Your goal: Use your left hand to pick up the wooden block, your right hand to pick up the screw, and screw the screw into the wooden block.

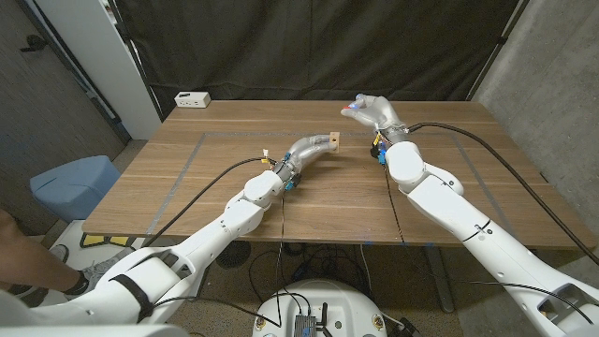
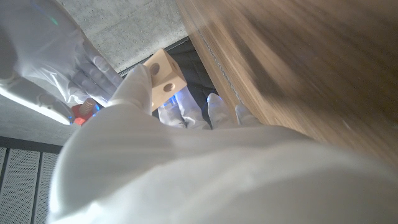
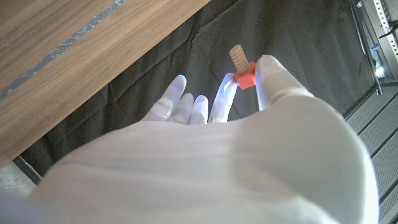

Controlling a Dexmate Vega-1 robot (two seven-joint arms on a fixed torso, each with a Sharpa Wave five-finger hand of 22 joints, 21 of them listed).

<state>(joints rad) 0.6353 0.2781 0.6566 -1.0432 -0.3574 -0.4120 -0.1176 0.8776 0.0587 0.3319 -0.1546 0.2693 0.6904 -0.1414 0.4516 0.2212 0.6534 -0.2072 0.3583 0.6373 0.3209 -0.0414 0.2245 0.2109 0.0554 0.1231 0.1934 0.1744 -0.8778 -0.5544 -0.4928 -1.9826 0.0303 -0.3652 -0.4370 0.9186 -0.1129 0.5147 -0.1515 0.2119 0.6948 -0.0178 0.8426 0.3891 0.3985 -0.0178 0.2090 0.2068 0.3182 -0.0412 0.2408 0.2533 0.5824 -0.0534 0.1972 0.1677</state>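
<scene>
My left hand [image 1: 309,148] holds the small wooden block [image 1: 333,140] lifted above the middle of the table. In the left wrist view the block [image 2: 164,79] shows a round hole on one face, gripped at my left hand's [image 2: 180,124] fingertips. My right hand [image 1: 374,110] is raised to the right of the block and pinches the screw [image 1: 350,107]. The right wrist view shows the screw [image 3: 242,68], a red square head with a tan threaded shank, held between thumb and a finger of my right hand [image 3: 236,118]. Screw and block are apart. The right hand [image 2: 74,68] and red screw head [image 2: 83,112] also appear in the left wrist view.
A white box [image 1: 192,98] sits at the table's far left corner. The wooden table [image 1: 234,197] carries pale tape lines. A blue bin [image 1: 73,183] stands on the floor left of the table. A person's leg and shoe [image 1: 37,267] show at the lower left edge.
</scene>
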